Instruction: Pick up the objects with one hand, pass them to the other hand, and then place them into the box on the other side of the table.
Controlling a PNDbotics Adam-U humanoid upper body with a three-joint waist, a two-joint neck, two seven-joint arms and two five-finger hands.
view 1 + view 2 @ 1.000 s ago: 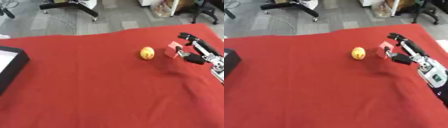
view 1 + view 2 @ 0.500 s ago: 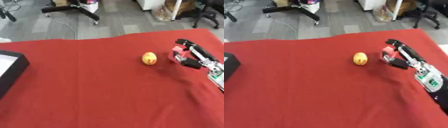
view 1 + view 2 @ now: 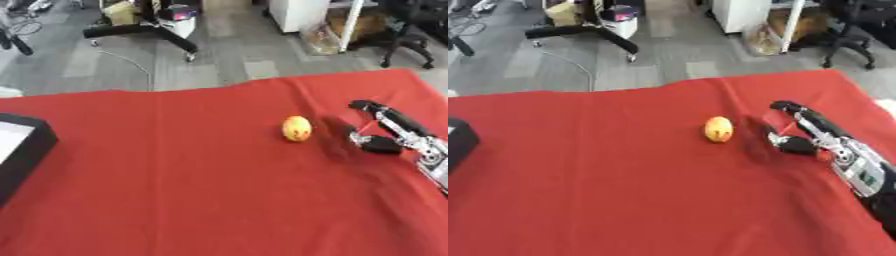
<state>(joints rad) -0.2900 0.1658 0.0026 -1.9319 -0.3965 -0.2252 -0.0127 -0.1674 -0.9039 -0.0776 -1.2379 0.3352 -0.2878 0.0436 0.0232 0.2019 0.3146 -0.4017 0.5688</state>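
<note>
Rightward, right hand (image 3: 802, 131) fingers apart beside yellow-orange ball (image 3: 718, 129), red cloth (image 3: 623, 190), black box (image 3: 22, 150) far left

This looks like an office or lab space. Beyond the desk (image 3: 175, 190) under its red cloth (image 3: 201, 150) there is grey carpeted floor (image 3: 79, 65), the wheeled base of an office chair (image 3: 144, 32) and another chair (image 3: 407, 30) at the far right.

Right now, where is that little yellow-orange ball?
The yellow-orange ball lies on the red tablecloth, right of centre, just left of the robot's right hand and far from the black box at the left edge.
</note>
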